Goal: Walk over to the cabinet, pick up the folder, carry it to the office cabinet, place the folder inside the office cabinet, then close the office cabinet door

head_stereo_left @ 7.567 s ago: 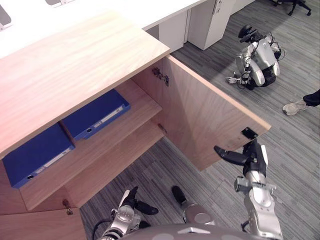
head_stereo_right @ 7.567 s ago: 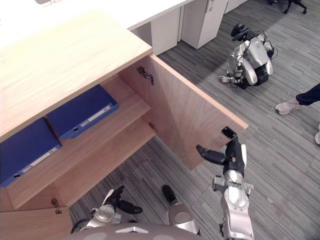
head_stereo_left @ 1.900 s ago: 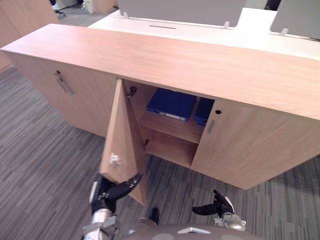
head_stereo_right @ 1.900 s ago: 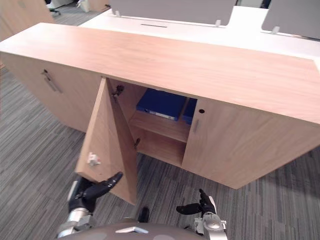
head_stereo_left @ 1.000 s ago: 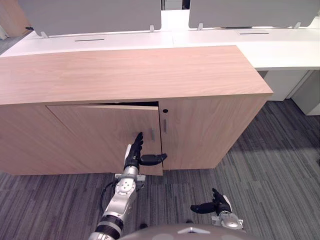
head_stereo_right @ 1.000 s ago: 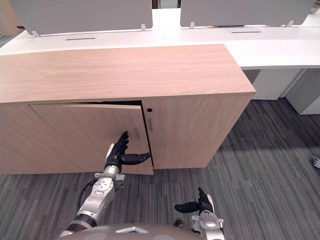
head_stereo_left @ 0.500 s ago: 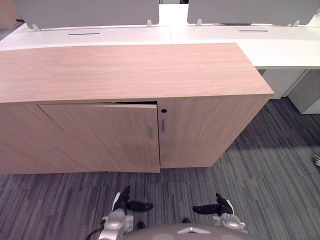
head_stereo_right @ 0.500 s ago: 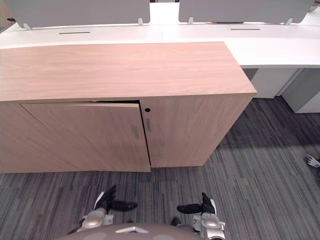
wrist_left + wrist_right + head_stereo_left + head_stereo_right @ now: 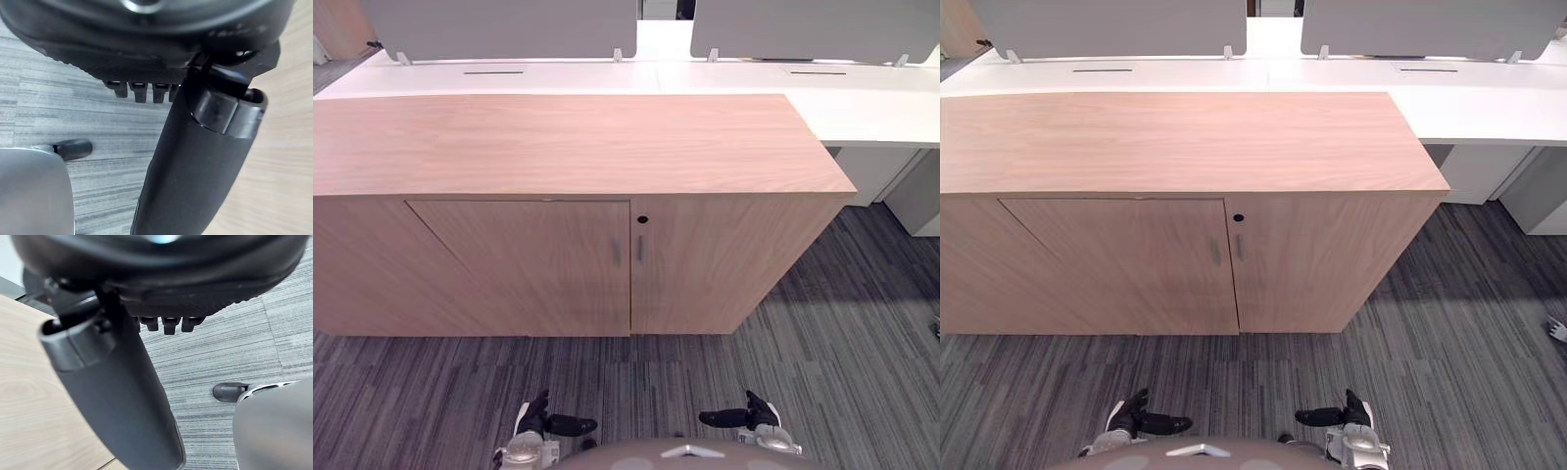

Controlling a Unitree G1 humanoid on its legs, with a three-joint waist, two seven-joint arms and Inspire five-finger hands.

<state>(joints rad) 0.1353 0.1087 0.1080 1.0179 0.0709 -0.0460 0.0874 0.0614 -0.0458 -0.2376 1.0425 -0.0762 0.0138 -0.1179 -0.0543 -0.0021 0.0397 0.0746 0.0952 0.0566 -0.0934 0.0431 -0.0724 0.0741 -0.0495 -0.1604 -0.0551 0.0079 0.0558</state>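
Though shut, office cabinet door (image 9: 524, 264) near white desk (image 9: 867, 106).

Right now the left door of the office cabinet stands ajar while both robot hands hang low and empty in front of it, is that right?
Not quite: the left eye view shows the left door of the office cabinet shut, not ajar. The left robot hand and right robot hand do hang low and empty before it.

Grey striped carpet (image 9: 822, 372), white desk (image 9: 871, 98), grey screens (image 9: 499, 24), perhaps a pedestal (image 9: 915, 201)
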